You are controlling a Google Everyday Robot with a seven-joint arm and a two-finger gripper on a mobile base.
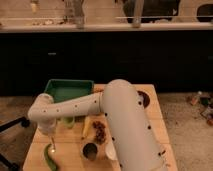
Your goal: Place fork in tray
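The green tray [69,90] stands at the table's back left. My white arm reaches across the table to the left, and its wrist bends down in front of the tray. The gripper [51,136] points down over the table's left front, above the wood. A thin pale sliver that looks like the fork [52,145] shows straight below the gripper. I cannot tell whether it is held or lies on the table. The gripper is in front of the tray, not over it.
A green chili pepper [49,157] lies just below the gripper. A green cup [68,121] stands beside the wrist, with a yellow-orange item [88,125], a brown heap [100,132] and a metal cup [90,151] to the right. A dark bowl [144,98] sits back right.
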